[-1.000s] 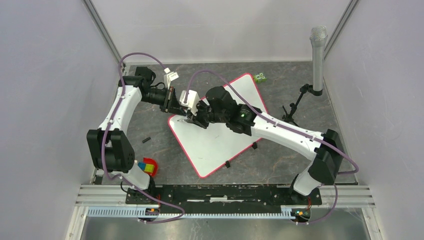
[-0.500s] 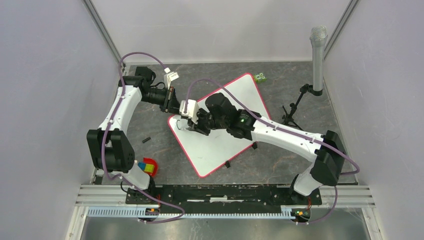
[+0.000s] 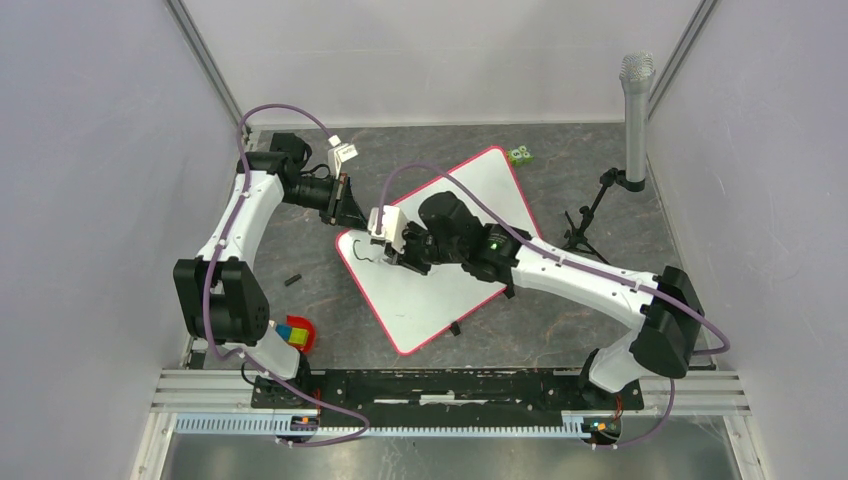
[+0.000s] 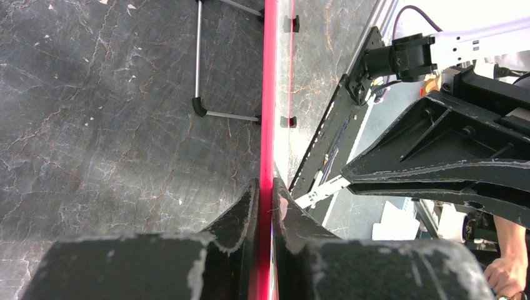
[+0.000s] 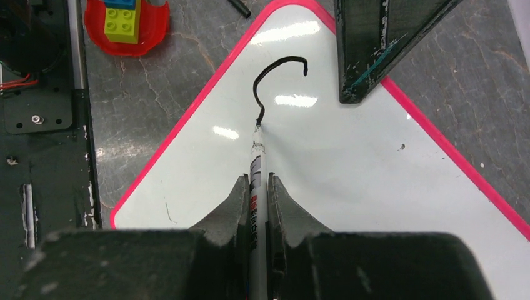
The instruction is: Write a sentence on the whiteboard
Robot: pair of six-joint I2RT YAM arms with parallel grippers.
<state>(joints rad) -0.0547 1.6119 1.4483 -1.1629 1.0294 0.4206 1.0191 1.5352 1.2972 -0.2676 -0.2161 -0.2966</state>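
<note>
The whiteboard [image 3: 440,290] lies at an angle mid-table, white with a red-pink frame. My left gripper [image 3: 348,213] is shut on its far-left edge; the left wrist view shows the jaws [image 4: 265,187] pinching the red frame [image 4: 269,94]. My right gripper [image 3: 396,256] is shut on a white marker [image 5: 256,162], its tip touching the board [image 5: 350,162]. Of the sentence, only one black hooked stroke [image 5: 269,75] shows, ending at the marker tip. It also shows faintly in the top view [image 3: 362,252].
A red dish with toy bricks [image 3: 297,335] sits near the left arm's base and shows in the right wrist view [image 5: 128,25]. A small black cap [image 3: 292,280] lies left of the board. A green brick [image 3: 519,155] and a microphone stand [image 3: 635,110] are at the far right.
My right gripper has moved toward the near side with the marker on the board, and the black hooked stroke has appeared and grown. The left gripper has kept its hold.
</note>
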